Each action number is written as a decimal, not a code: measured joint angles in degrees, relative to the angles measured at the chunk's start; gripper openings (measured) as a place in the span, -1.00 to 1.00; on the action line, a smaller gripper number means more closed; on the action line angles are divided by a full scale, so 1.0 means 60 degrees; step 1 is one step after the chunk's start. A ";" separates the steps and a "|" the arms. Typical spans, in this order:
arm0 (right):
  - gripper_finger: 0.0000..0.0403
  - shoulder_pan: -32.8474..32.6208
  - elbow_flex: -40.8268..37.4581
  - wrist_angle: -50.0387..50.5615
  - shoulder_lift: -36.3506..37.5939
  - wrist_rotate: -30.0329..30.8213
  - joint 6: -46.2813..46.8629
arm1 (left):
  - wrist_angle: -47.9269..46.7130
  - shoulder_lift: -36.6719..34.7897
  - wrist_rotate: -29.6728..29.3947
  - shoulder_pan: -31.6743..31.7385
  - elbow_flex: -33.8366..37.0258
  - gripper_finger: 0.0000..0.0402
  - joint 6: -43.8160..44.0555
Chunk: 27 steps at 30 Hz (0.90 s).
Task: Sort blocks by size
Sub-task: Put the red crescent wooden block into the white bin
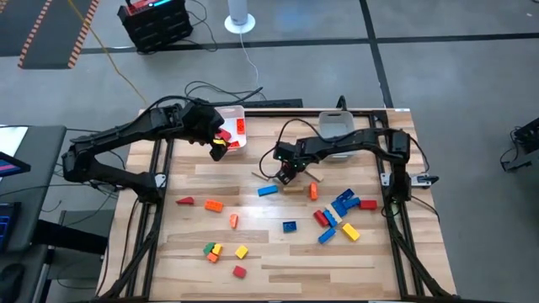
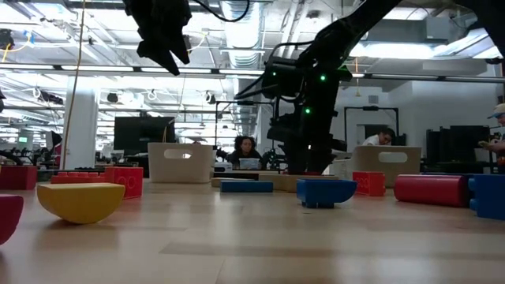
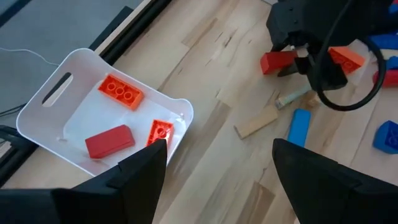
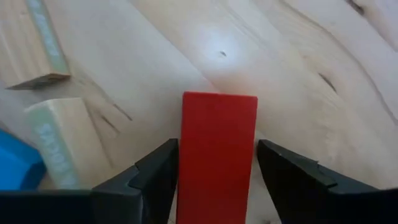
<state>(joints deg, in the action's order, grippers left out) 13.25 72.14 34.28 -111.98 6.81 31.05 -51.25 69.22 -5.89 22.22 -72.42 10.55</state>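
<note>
The right end effector [image 1: 287, 174] hangs low over the middle of the surface [image 1: 278, 252], toward its far edge. A red block [image 4: 217, 155] lies lengthwise between its two fingers [image 4: 149, 177]; a sliver of bare wood shows on each side, so the fingers flank the block, and whether they press on it cannot be told. Two tan bars [image 4: 59, 143] and a blue block [image 4: 15, 168] lie just beside this end effector.

The left end effector [image 1: 221, 141] hovers, released and empty, at the near rim of the white bin [image 3: 43, 102] by the far left corner of the surface. In the bin lie three blocks, two orange studded ones [image 3: 120, 92] and a red one [image 3: 109, 140].

The remaining blocks [image 1: 337, 215] are scattered on the surface: a cluster of blue, red and yellow pieces near the right edge, a smaller group toward the near left, and a few orange and red pieces between them. A second bin [image 1: 335, 126] stands at the far edge on the right.
</note>
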 joint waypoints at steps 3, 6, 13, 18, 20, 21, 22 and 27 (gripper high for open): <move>0.06 0.0071 0.0000 0.0003 0.0000 -0.0102 -0.0361 | 0.0009 -0.0002 -0.0038 0.0000 0.0000 0.41 0.0004; -0.17 0.0167 0.0000 0.0003 0.0004 -0.0417 -0.0724 | 0.0009 0.0020 -0.0072 0.0000 0.0003 0.41 0.0010; -0.24 0.0713 0.0269 0.0573 0.0146 -0.1514 -0.1869 | 0.0037 0.0020 -0.0102 0.0000 0.0007 0.41 -0.0172; -0.24 0.1346 0.0982 0.1048 0.0728 -0.1666 -0.2934 | 0.0274 0.0020 -0.0126 0.0000 0.0007 0.42 0.0448; -0.24 0.1615 0.1235 0.1042 0.1068 -0.1659 -0.3259 | 0.0412 0.0020 -0.0131 -0.0025 0.0007 0.42 0.0690; -0.24 0.1734 0.1342 0.1087 0.1250 -0.1665 -0.3402 | 0.0454 0.0038 -0.0165 -0.0059 0.0007 0.42 0.0808; -0.23 0.1871 0.1414 0.1130 0.1428 -0.1661 -0.3507 | 0.0485 0.0069 -0.0234 -0.0082 0.0007 0.42 0.0908; -0.22 0.2433 0.1504 0.1177 0.2231 -0.1719 -0.4015 | 0.0534 0.0252 -0.0854 -0.0357 0.0030 0.42 0.1325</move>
<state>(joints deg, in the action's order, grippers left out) 27.84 81.17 41.35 -98.60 -3.51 6.96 -48.05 70.73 -11.01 20.07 -72.24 18.50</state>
